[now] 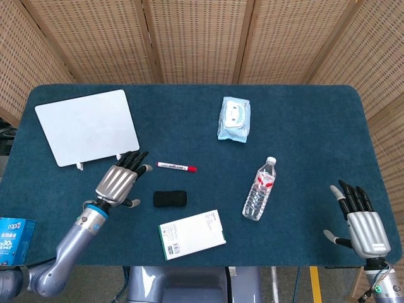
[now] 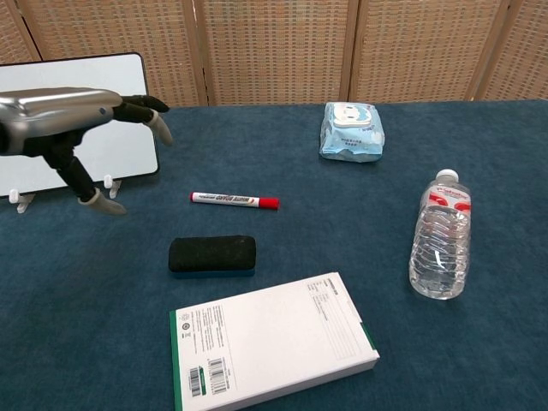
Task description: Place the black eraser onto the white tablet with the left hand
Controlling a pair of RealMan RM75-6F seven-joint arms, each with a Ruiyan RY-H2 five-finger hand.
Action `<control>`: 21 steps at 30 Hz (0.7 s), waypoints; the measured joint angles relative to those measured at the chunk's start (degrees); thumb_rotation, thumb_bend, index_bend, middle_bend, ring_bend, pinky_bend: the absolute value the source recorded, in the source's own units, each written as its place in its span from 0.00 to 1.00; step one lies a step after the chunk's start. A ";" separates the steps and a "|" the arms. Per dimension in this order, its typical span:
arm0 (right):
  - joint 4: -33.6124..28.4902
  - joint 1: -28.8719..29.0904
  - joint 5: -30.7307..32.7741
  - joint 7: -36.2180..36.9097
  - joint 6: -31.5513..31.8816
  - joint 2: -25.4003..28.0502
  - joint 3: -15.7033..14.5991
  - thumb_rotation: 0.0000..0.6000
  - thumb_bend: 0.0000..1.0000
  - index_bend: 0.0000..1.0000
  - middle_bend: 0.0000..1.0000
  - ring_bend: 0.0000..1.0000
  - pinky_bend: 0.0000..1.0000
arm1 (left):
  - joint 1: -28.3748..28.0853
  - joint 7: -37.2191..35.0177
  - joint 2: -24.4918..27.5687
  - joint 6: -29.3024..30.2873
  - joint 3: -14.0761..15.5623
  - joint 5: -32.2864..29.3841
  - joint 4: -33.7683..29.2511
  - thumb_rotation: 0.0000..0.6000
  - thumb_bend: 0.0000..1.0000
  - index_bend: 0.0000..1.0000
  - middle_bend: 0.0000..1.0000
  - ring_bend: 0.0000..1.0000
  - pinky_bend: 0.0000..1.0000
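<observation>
Black eraser (image 1: 170, 199) lies on bare cloth between the red-capped marker (image 1: 177, 166) and the white box (image 1: 192, 234), just right of the left hand (image 1: 118, 182), which hovers open-fingered and empty. White tablet (image 1: 88, 126) stands propped at far left. Only the head view shows the right hand (image 1: 361, 226), spread and empty at the table's (image 1: 315, 126) near right edge. Bottle (image 2: 440, 246) label and box print are unreadable.

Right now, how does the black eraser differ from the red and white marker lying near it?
The black eraser is a thick, soft-looking block, all dark; the marker is a thin stick, white with a red cap. The eraser lies nearer the white box, the marker nearer the white tablet. The left hand holds neither. Both lie flat on the blue table, lengthwise left to right.
</observation>
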 measured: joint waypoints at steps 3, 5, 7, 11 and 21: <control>0.09 -0.03 0.04 0.59 0.04 0.23 0.04 1.00 0.05 0.03 0.00 0.00 0.00 | -1.95 2.91 -2.86 0.42 0.01 -3.54 1.28 1.00 0.14 0.25 0.00 0.00 0.00; 0.15 -0.06 0.17 0.93 0.08 0.37 0.11 1.00 0.05 0.03 0.00 0.00 0.00 | -3.09 4.59 -4.59 0.88 0.09 -5.54 2.18 1.00 0.15 0.26 0.00 0.00 0.00; 0.23 -0.13 0.45 1.21 0.24 0.50 0.30 1.00 0.05 0.03 0.00 0.00 0.00 | -4.21 6.28 -6.31 1.43 0.23 -7.50 3.15 1.00 0.17 0.27 0.00 0.00 0.00; 0.35 -0.27 0.78 2.21 0.60 0.75 0.61 1.00 0.05 0.03 0.00 0.00 0.00 | -5.56 8.59 -9.41 3.04 0.57 -10.40 4.39 1.00 0.18 0.28 0.00 0.00 0.00; 0.59 -0.42 0.21 4.23 1.08 1.28 0.57 1.00 0.05 0.03 0.00 0.00 0.00 | -8.30 15.30 -18.79 12.52 1.57 -17.85 6.26 1.00 0.18 0.29 0.00 0.00 0.00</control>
